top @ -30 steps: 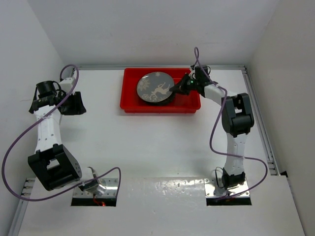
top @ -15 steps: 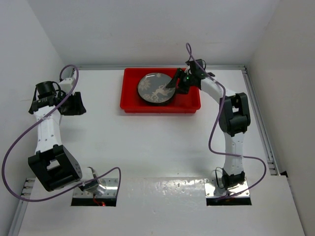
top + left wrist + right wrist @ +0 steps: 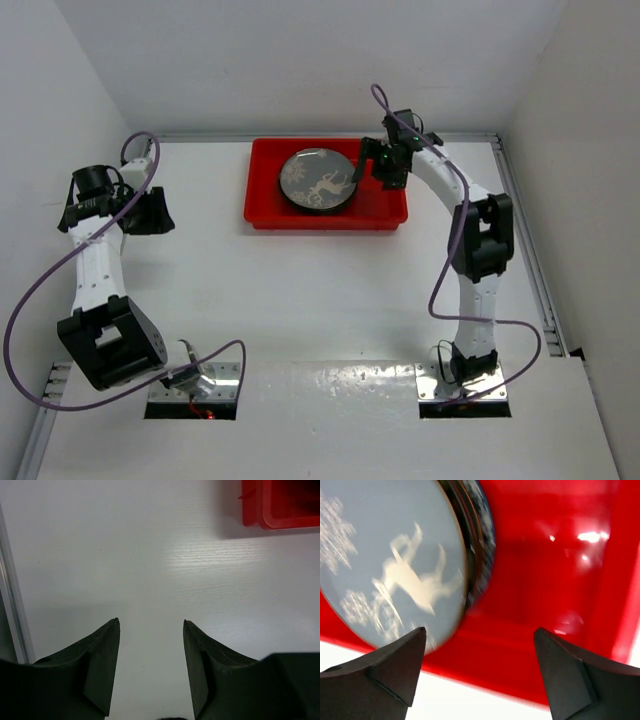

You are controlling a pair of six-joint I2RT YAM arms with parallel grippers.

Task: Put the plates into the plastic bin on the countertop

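Note:
The red plastic bin [image 3: 262, 214] lies at the back of the white countertop [image 3: 320, 290]. In it rests the grey plate with white deer [image 3: 318, 180], on top of a stack of other plates whose rims [image 3: 481, 540] show beneath it in the right wrist view. My right gripper [image 3: 386, 172] hovers open over the bin's right part, just right of the stack, and holds nothing. Seen from its wrist, the right gripper [image 3: 480, 630] spans the deer plate's [image 3: 385, 570] edge and the red floor [image 3: 545, 580]. My left gripper [image 3: 155, 213] is open and empty at the far left.
White panels wall in the countertop, with metal rails along its edges. In the left wrist view, the left gripper [image 3: 151, 622] hangs over bare white surface [image 3: 150, 555], with a corner of the bin [image 3: 280, 505] at upper right.
My right gripper has opened and let go of the deer plate, which now lies flat on the stack. The gripper has drawn back to the right. The left arm has not moved.

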